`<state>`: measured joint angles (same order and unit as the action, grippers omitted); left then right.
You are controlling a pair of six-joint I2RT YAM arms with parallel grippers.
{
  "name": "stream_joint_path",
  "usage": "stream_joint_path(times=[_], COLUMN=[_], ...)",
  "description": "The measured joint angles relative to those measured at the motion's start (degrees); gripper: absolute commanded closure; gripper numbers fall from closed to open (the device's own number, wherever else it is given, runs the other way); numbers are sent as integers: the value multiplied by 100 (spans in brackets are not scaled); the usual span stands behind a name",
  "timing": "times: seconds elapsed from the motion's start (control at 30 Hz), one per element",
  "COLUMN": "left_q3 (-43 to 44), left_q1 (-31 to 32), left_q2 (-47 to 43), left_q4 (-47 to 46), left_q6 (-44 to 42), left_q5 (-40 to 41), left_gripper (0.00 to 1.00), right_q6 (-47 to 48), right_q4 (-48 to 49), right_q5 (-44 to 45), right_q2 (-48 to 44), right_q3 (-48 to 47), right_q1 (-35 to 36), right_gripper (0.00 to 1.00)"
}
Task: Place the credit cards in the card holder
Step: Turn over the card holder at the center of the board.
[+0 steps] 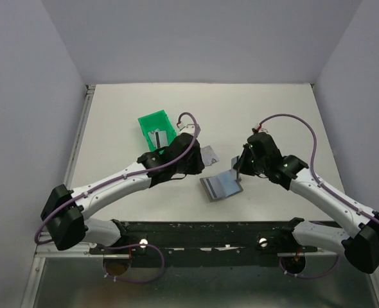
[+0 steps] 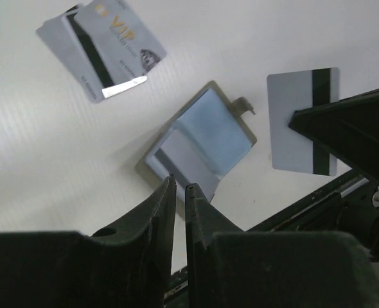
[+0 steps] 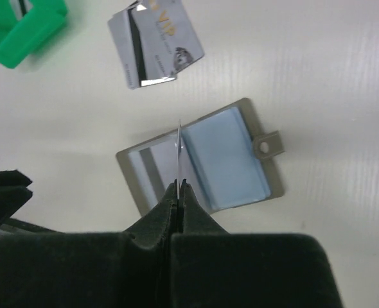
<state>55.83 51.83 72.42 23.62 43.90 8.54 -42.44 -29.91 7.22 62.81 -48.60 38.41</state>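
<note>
The card holder (image 1: 221, 187) lies open on the table, its light blue inside (image 3: 225, 160) facing up and its snap tab (image 3: 265, 146) pointing right. My right gripper (image 3: 180, 184) is shut on one credit card (image 3: 179, 151), held edge-on just above the open holder. In the left wrist view that card (image 2: 299, 122) shows its dark stripe. Two more credit cards (image 2: 103, 48) overlap flat on the table beyond the holder (image 2: 209, 131). My left gripper (image 2: 180, 186) hovers high by the holder's far left corner, its jaws a narrow gap apart with nothing between them.
A green plastic bin (image 1: 156, 130) stands behind the left gripper (image 1: 196, 163), with a card-like piece inside. White walls enclose the table on three sides. The black mounting rail (image 1: 209, 234) runs along the near edge.
</note>
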Motion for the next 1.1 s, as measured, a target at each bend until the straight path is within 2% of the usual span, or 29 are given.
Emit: stream_joint_path(times=[0.13,0.3,0.4,0.53,0.8,1.1], left_q3=[614,1093,1176,1204,1093,688], left_q1=[0,0,0,0,0,39], left_q2=[782,1563,1893,2271,2544,2924], left_q4=[-334,-645,-756,-813,-1010,-1744], left_q6=[-293,-476,-507,-507,-496,-584], left_q5=[-332,-822,-1040,-1211,-1405,-2229], left_gripper=[82,90,91,93,94,95], right_q6=[472,1154,1364,1392,1377,1445], right_q4=[-205,-358,-358,-251,428,315], right_q5=[-348,-905,-1082,-1036,-800,-396], right_q2=[223,1119,1443,1414,697,970], right_q3=[-17,-494,-614,-498,407,378], right_q1=[-437,-501,-501,-505,-529,-627], right_gripper=[100,100,100,99,100,100])
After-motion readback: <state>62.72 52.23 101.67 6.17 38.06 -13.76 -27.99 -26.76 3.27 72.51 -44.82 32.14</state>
